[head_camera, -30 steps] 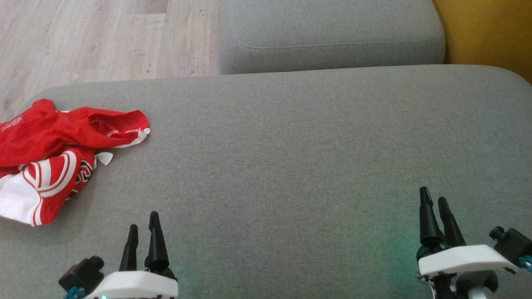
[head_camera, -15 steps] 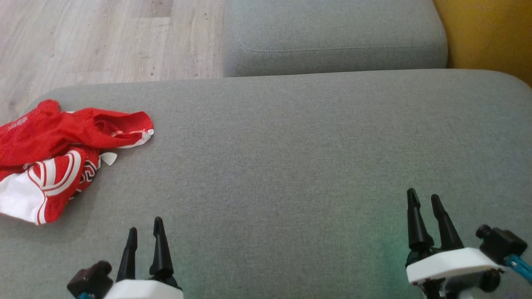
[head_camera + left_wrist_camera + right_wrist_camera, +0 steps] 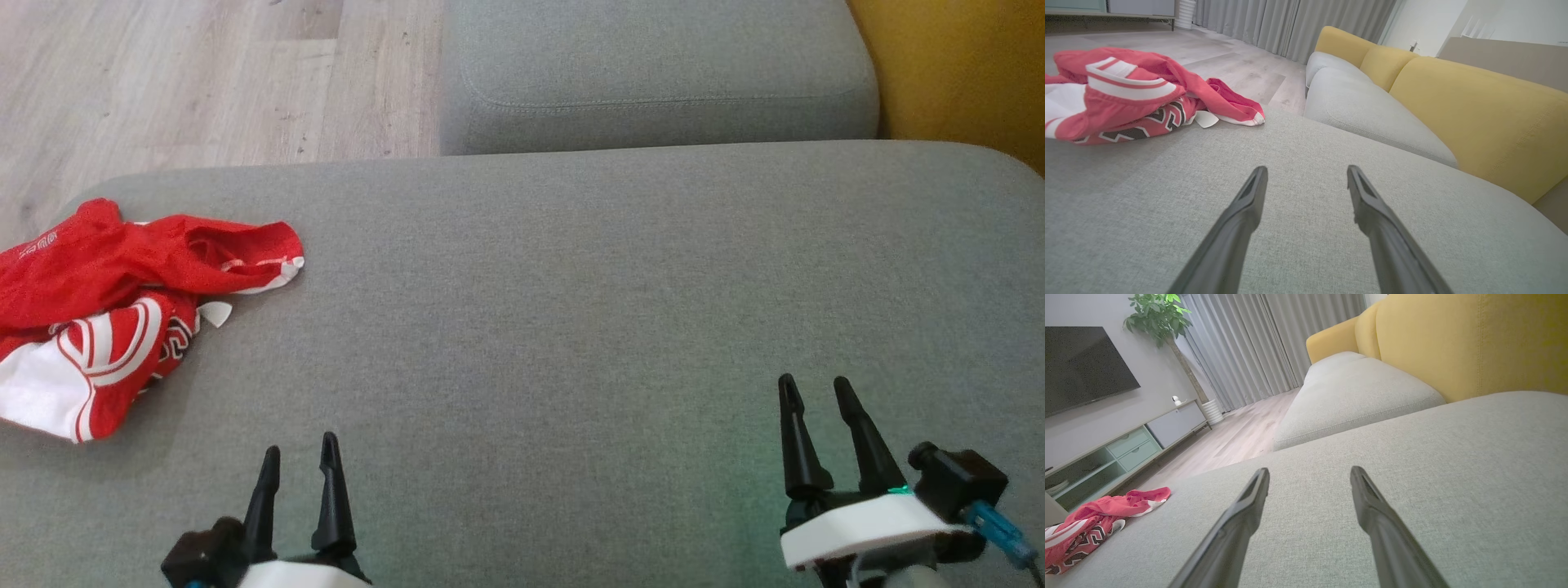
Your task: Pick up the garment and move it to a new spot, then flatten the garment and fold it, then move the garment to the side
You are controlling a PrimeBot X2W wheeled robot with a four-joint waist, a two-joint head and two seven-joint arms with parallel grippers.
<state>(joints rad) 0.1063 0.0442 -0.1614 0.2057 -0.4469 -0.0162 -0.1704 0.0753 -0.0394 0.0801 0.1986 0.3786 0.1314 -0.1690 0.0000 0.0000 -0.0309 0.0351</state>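
I count one garment (image 3: 122, 310), red with white bands and a patch of black-and-white pattern, crumpled in a loose heap. I have two grippers, each with two dark fingers. My left gripper (image 3: 300, 443) has its fingers spread apart with nothing between them. My right gripper (image 3: 814, 379) is spread the same way and holds nothing either. Both hang just over the large grey cushion (image 3: 571, 327).

The garment lies at the far left end of that cushion, near its rounded corner, with part of it running off the left edge of the head view. It sits ahead and to the left of my left gripper, near but apart from it, and well apart from my right gripper across the width of the cushion. In the left wrist view the garment (image 3: 1126, 94) is up and left of my fingertips (image 3: 1261, 175). In the right wrist view it (image 3: 1094, 522) is low at the far left.

Plain grey fabric lies between my left gripper and the heap. There are three grey cushions in all: the second grey cushion (image 3: 653, 73) sits beyond the first. Three yellow back cushions (image 3: 1474, 122) line up to the right. Wooden floor (image 3: 163, 82) lies past the garment. The right wrist view takes in one dark television (image 3: 1081, 367), one potted plant (image 3: 1159, 314), grey curtains (image 3: 1249, 347) and one low cabinet (image 3: 1126, 445).
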